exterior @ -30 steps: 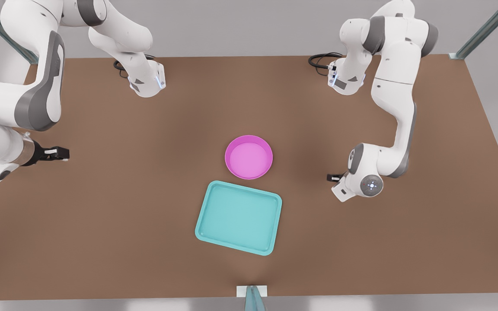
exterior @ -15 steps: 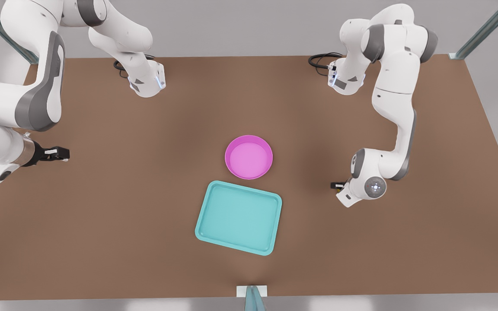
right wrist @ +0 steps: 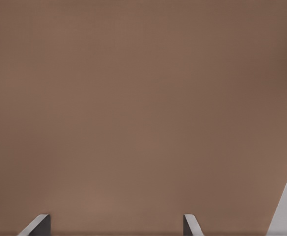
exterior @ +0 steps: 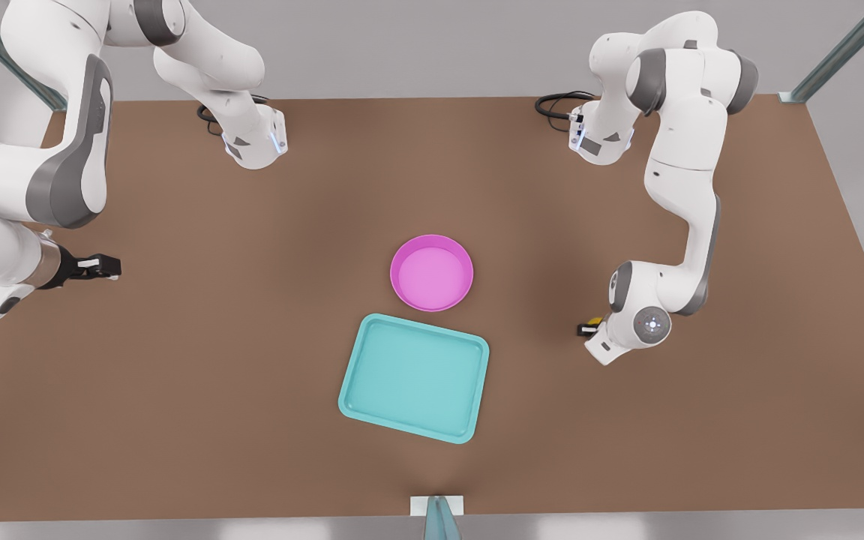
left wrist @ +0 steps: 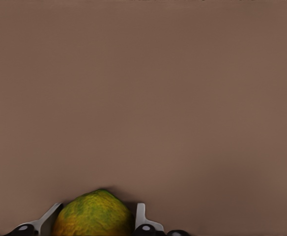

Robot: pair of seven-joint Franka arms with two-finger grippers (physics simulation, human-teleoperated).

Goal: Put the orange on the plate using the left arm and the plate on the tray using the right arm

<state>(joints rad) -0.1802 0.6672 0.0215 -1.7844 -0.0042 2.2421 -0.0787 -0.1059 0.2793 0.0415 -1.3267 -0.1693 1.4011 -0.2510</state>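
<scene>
The orange [left wrist: 93, 216], bumpy yellow-green, sits on the brown table between the fingers of my left gripper [left wrist: 98, 207], which is shut on it. In the front view that gripper [exterior: 586, 328] is low at the right, with a sliver of the orange [exterior: 592, 323] showing beside the wrist. The pink plate [exterior: 432, 272] lies mid-table, well to the left of that gripper in the front view. The teal tray [exterior: 414, 377] lies just in front of the plate. My right gripper [exterior: 108, 265] waits open at the front view's far left, and my right gripper [right wrist: 116, 217] has bare table under it.
Both arm bases [exterior: 256, 142] stand at the table's far edge, with a black cable [exterior: 556, 105] by the one on the front view's right. A small bracket [exterior: 437, 506] sits at the near edge. Wide brown table surface surrounds plate and tray.
The arm at the front view's right has moved slightly nearer and lower, settling its gripper around the orange. The other arm, the plate and the tray have not moved.
</scene>
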